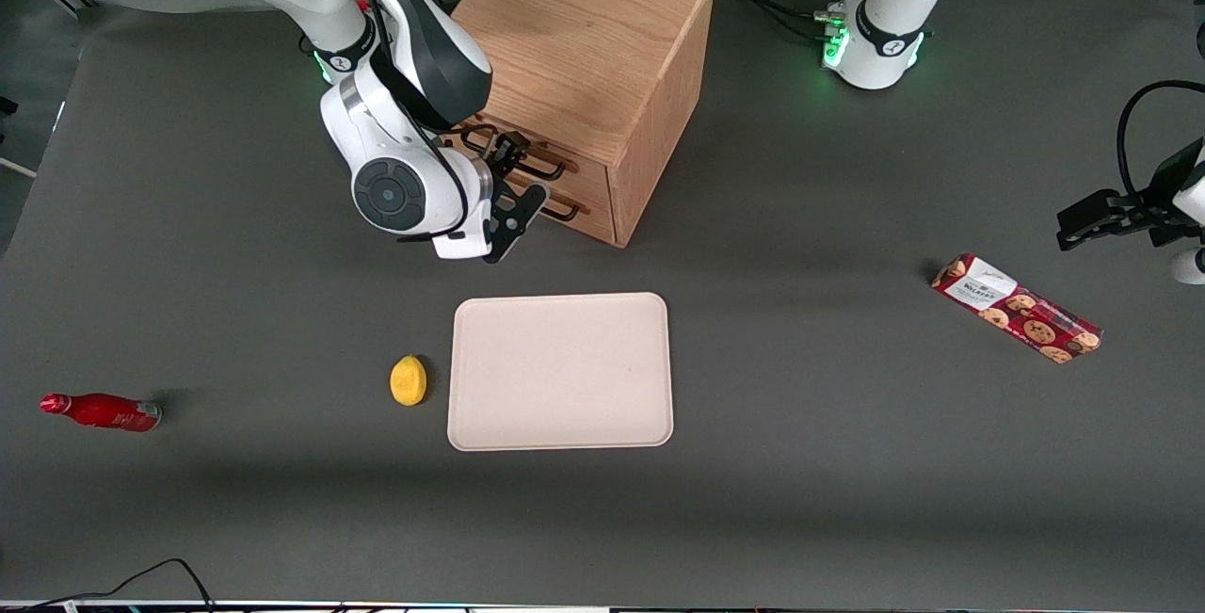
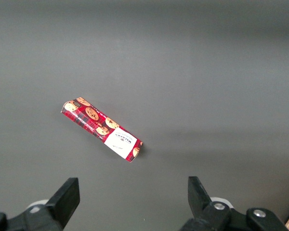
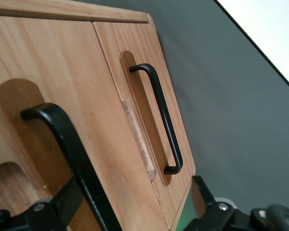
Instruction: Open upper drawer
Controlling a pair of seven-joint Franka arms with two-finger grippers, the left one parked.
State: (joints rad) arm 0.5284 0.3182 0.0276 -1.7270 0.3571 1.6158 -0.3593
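At upper drawer (image 1: 523,157) handle (image 3: 67,144) — gripper (image 1: 513,182) astride.

Tool (image 1: 513,182) at upper drawer (image 1: 527,153) handle (image 3: 72,159)

Tray (image 1: 561,371), lemon (image 1: 408,380), bottle (image 1: 102,411), biscuits (image 1: 1016,308).

The claw (image 1: 508,182) sits tight against the upper drawer (image 1: 527,159) front; bare table (image 1: 800,217) lies around it.
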